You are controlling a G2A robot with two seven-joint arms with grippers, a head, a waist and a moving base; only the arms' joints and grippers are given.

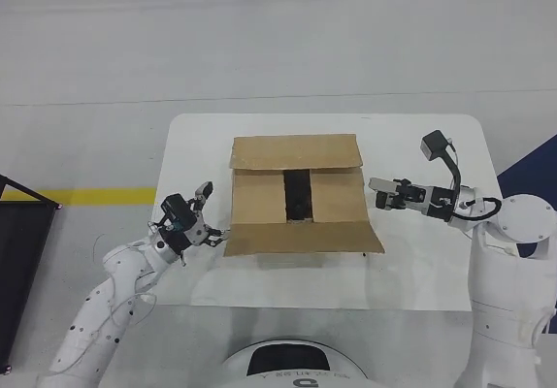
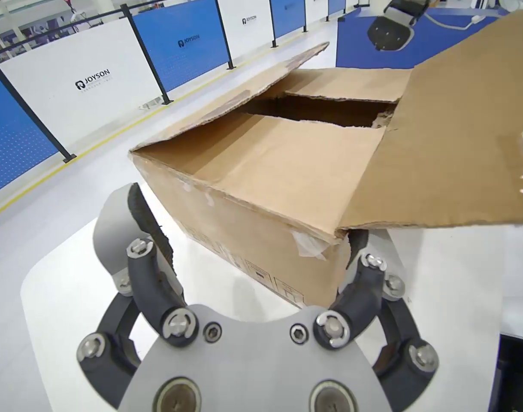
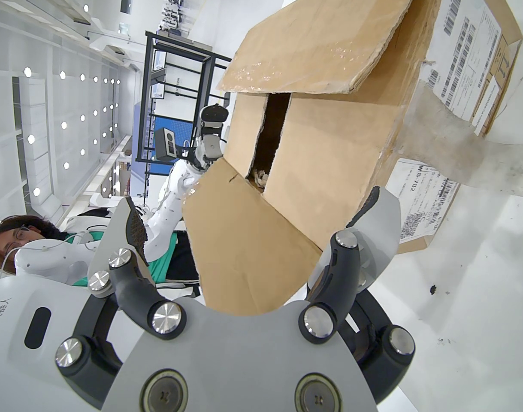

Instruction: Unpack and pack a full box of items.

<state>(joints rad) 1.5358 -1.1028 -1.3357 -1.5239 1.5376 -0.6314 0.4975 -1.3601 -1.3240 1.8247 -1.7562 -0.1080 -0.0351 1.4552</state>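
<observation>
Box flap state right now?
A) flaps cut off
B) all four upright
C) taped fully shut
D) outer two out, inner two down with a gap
D: the top view shows the box with two long flaps spread outward and two inner flaps lying flat, a dark gap between them.

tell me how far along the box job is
Done: the cardboard box has its two outer flaps folded out. In hand: nothing is gripped. The left tool, open, sits at the box's near corner; the right tool, open, sits at the opposite side. Left: the two inner flaps lie nearly flat with only a dark gap between them, so the two outer flaps need folding down over them.
</observation>
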